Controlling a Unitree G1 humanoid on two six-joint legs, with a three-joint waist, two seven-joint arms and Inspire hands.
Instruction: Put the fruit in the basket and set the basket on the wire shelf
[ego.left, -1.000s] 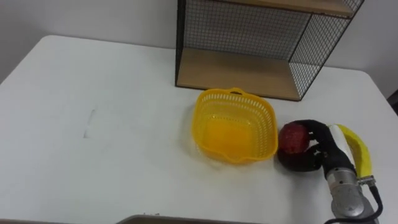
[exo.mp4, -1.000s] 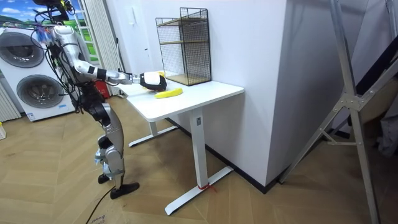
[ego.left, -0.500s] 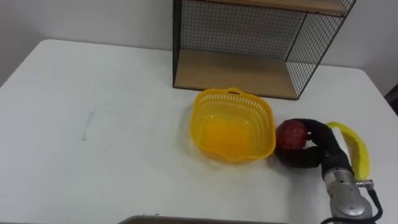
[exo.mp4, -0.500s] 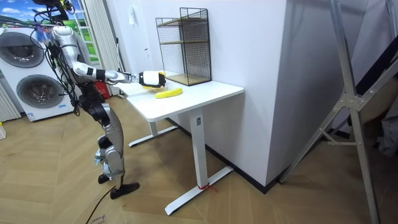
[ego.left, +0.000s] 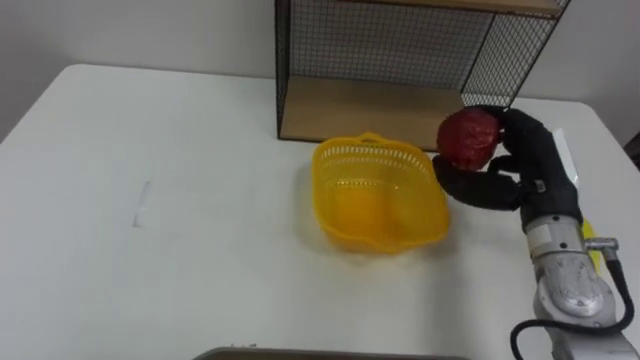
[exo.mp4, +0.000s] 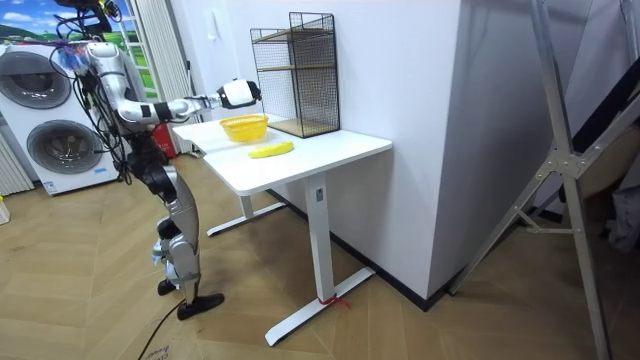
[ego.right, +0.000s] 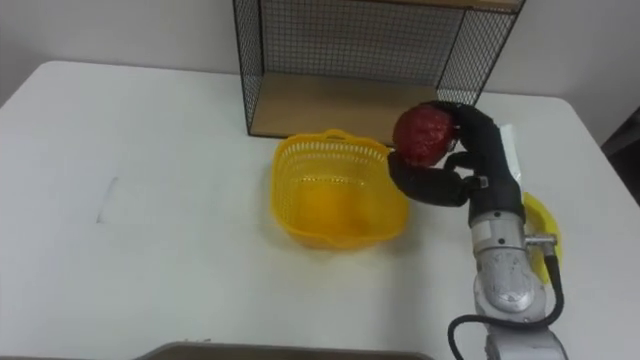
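Note:
My right hand (ego.left: 520, 160) (ego.right: 470, 155) is shut on a dark red fruit (ego.left: 467, 136) (ego.right: 419, 133) and holds it in the air, just right of the yellow basket (ego.left: 378, 193) (ego.right: 338, 190). The basket stands empty on the white table (ego.left: 150, 200), in front of the black wire shelf (ego.left: 400, 70) (ego.right: 360, 65). A yellow banana (ego.right: 540, 222) lies on the table behind my right wrist, mostly hidden. In the room view the raised right hand (exo.mp4: 238, 93) is above the basket (exo.mp4: 244, 126), with the banana (exo.mp4: 270, 150) and the wire shelf (exo.mp4: 295, 72) beside it.
The shelf's lower wooden board (ego.left: 380, 115) sits at table height, with a second board higher up. The robot stands at the table's side at the room view's left, with washing machines (exo.mp4: 45, 115) behind it.
My right hand has lifted the red fruit off the table, up and toward the shelf beside the basket's right rim. The banana is now largely hidden behind the wrist.

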